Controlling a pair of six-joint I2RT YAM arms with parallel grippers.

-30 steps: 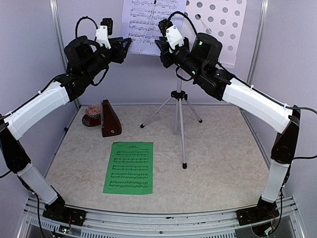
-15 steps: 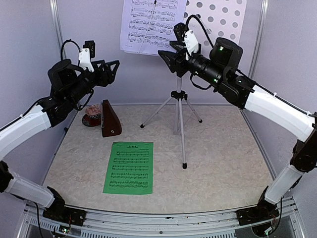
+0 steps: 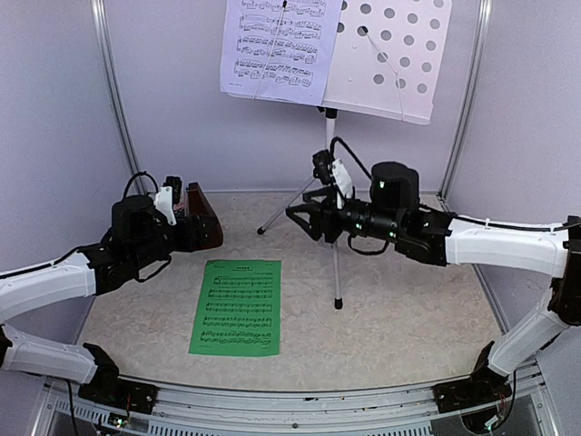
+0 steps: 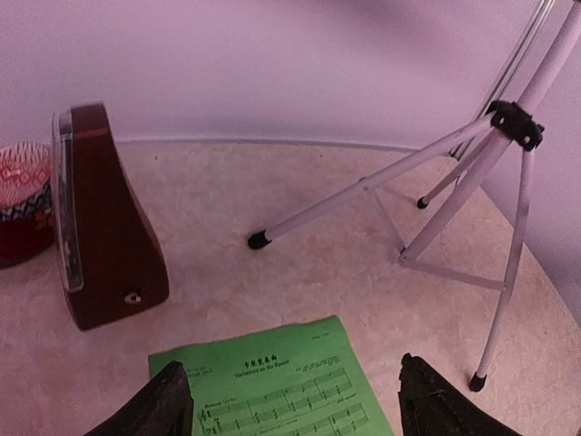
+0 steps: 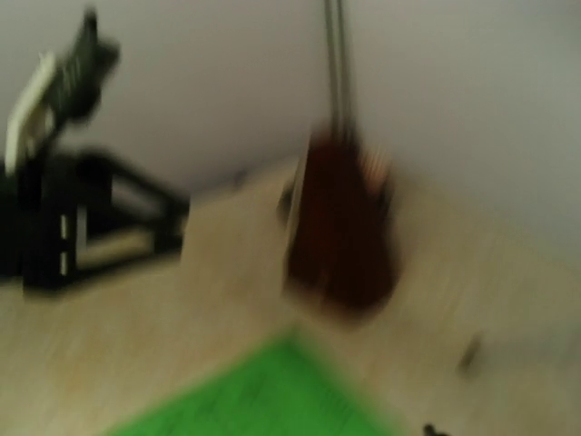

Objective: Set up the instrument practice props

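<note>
The silver music stand (image 3: 331, 227) stands at the back, its perforated grey desk (image 3: 390, 64) up high. The lavender sheet (image 3: 277, 45) leans on the desk's left half. Flat on the table lies the green sheet (image 3: 238, 306) (image 4: 272, 391). The brown metronome (image 4: 104, 227) stands upright at the left. My left gripper (image 3: 195, 232) (image 4: 300, 409) hangs open and empty just in front of it, above the green sheet's top edge. My right gripper (image 3: 304, 221) is well above the table in front of the tripod, pointing left, jaws apart and empty. The right wrist view is blurred and shows the metronome (image 5: 340, 227).
A small red patterned object (image 4: 23, 204) sits behind the metronome at the far left. The tripod's legs (image 4: 490, 154) spread over the back middle of the table. Lavender walls and metal uprights (image 3: 109, 91) close the space on three sides.
Both arms have come down from the stand's desk but are still well above the table. Their jaws opened and left the lavender sheet on the desk.
</note>
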